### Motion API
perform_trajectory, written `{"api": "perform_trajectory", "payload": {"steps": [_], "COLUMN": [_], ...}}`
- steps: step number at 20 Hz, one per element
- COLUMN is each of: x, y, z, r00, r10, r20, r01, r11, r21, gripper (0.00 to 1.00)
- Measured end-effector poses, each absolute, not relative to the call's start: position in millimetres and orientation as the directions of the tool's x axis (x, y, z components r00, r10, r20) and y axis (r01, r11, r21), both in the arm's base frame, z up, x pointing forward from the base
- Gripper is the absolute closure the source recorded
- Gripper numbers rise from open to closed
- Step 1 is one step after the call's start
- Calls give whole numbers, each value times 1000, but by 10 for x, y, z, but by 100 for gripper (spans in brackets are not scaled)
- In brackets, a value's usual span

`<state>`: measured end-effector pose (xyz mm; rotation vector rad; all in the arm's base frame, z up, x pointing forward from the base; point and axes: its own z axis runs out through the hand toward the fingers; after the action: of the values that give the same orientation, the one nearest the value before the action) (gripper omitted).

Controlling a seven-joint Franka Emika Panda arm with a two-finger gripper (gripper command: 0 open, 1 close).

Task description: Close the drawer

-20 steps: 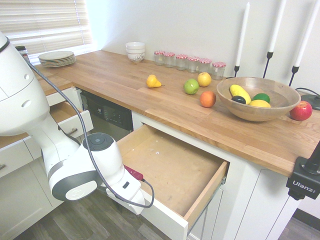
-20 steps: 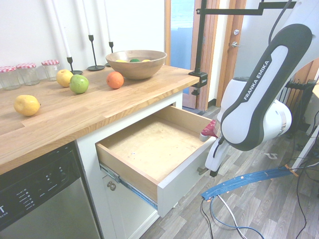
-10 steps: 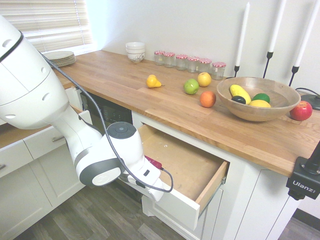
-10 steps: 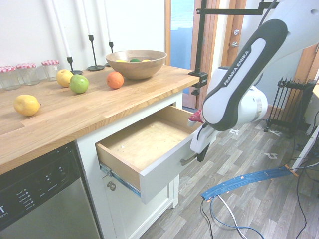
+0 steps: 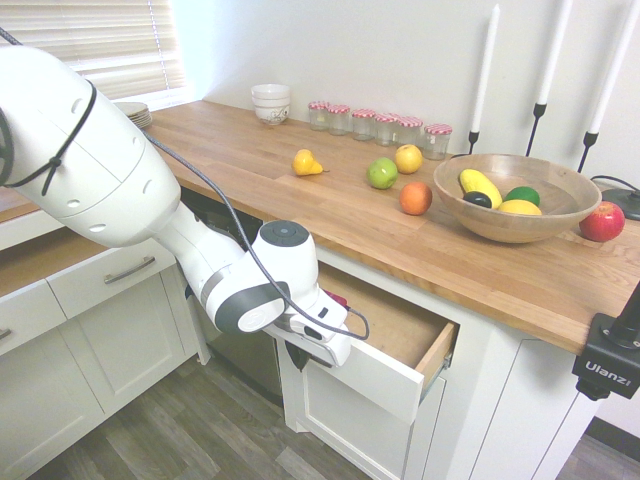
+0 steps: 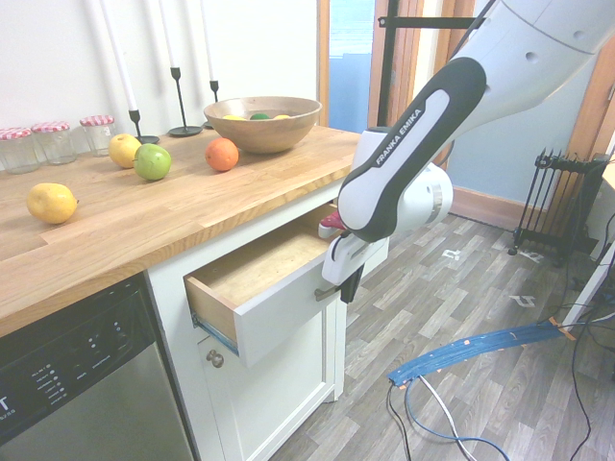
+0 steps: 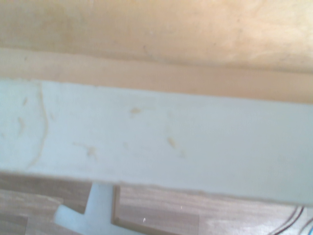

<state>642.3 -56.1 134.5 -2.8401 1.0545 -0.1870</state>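
Observation:
The drawer (image 5: 385, 372) under the wooden countertop stands partly open, about a third of the way out, its white front panel (image 6: 281, 309) facing the room. Its plywood bottom (image 5: 395, 325) and side (image 6: 213, 305) show. My gripper (image 6: 348, 286) is shut and presses against the outside of the front panel, beside the silver handle (image 6: 325, 291). In the first exterior view the gripper (image 5: 299, 355) sits at the panel's left end. The wrist view shows the panel's white top edge (image 7: 156, 142) close up, with the plywood bottom (image 7: 146, 29) beyond it.
On the countertop (image 5: 250, 160) lie a pear (image 5: 306, 163), loose fruit (image 5: 383, 173), a wooden bowl (image 5: 515, 196), jars (image 5: 380, 122) and candlesticks (image 5: 485, 75). A dishwasher (image 6: 77, 384) stands beside the drawer. A narrower white drawer (image 5: 110, 275) is out at the left.
The drawer has slid in from fully open to about a third open. The gripper moved with the front panel toward the cabinet, staying shut.

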Motion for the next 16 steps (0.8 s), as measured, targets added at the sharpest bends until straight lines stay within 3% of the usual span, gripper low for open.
{"api": "perform_trajectory", "payload": {"steps": [16], "x": [7197], "y": [-513], "z": [1402], "r00": [736], "r10": [-670], "r20": [90], "r01": [-656], "r11": [-740], "r21": [-145], "gripper": [100]}}
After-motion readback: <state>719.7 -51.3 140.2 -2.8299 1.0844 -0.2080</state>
